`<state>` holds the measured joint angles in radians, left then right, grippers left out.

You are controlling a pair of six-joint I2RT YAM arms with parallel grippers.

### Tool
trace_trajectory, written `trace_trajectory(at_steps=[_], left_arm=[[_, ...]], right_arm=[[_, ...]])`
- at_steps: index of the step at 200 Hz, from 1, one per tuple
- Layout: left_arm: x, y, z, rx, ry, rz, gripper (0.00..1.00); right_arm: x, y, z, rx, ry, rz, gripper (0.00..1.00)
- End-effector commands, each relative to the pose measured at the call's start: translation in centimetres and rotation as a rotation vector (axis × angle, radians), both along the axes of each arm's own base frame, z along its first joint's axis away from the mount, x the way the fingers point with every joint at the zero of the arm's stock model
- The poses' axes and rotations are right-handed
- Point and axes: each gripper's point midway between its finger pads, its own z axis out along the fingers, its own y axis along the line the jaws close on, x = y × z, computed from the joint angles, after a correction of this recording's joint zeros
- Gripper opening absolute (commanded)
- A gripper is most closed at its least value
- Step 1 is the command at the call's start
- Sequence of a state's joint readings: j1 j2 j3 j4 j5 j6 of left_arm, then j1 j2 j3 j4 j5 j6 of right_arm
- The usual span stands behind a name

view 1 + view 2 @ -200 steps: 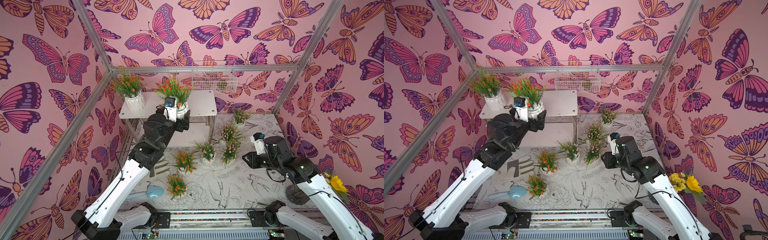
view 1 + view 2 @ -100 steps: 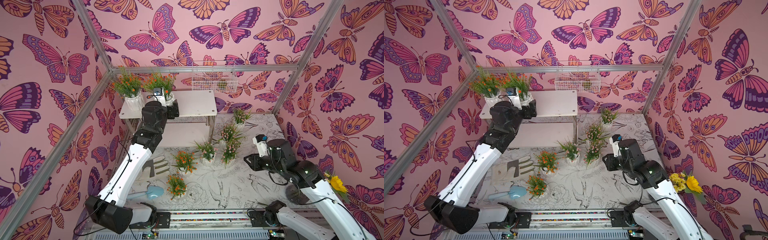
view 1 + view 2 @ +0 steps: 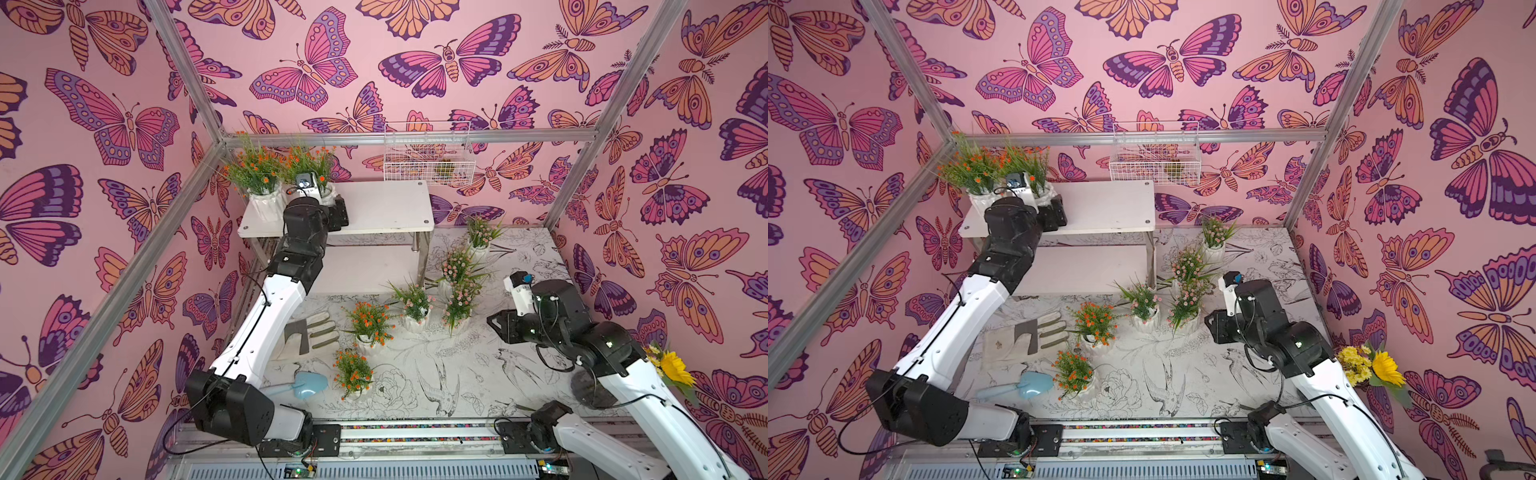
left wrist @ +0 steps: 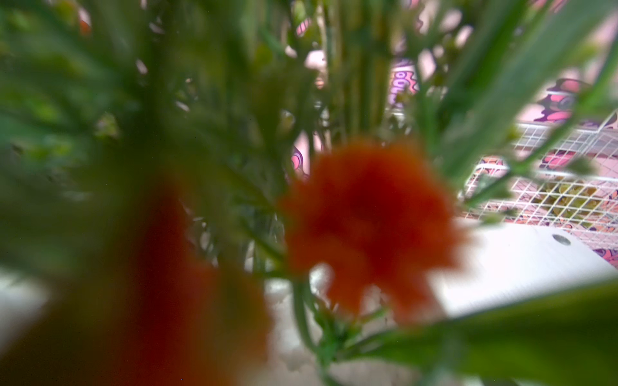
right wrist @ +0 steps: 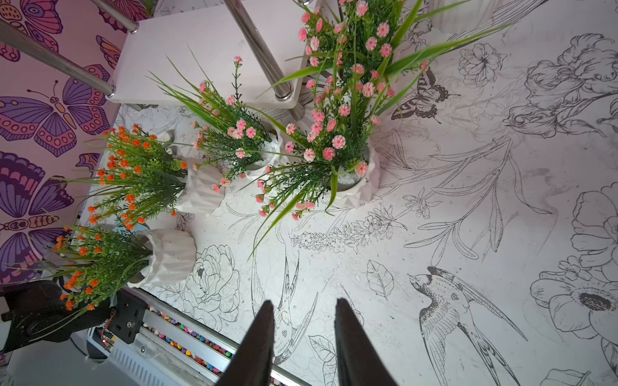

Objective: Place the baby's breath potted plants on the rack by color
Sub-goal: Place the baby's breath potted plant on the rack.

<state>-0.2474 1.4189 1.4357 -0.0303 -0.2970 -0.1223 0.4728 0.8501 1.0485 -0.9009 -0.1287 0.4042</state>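
At the far left of the rack (image 3: pixel 386 208), on its top tier, one orange plant (image 3: pixel 257 178) stands in the corner. The left gripper (image 3: pixel 332 205) clasps a second orange plant (image 3: pixel 311 166) by its pot just beside it, packed close, I'd say, so a whole colour fits one row. The wrist view is smothered in foliage, so I judge that clasp from above. Down on the table (image 3: pixel 519 374), two more orange plants (image 3: pixel 369 322) stand near the middle, and four pink plants (image 3: pixel 457 270) cluster off the rack's right end. The right gripper (image 5: pixel 303 301) hovers near them, jaws parted and empty — probably readying for pink.
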Motion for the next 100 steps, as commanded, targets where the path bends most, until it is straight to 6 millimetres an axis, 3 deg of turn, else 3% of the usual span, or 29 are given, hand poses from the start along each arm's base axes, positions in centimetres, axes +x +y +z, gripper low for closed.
trace_trajectory(at_steps=[1, 81, 100], left_arm=[[0.2, 1.3, 3.4, -0.042, -0.132, 0.061, 0.63], [1.9, 1.8, 2.3, -0.018, -0.112, 0.115, 0.67], [2.2, 1.9, 2.3, -0.014, -0.109, 0.124, 0.74]], right_arm=[[0.2, 0.1, 0.1, 0.012, 0.000, -0.011, 0.33], [-0.1, -0.2, 0.1, 0.017, -0.004, -0.023, 0.33], [-0.1, -0.2, 0.1, 0.019, -0.005, -0.024, 0.33]])
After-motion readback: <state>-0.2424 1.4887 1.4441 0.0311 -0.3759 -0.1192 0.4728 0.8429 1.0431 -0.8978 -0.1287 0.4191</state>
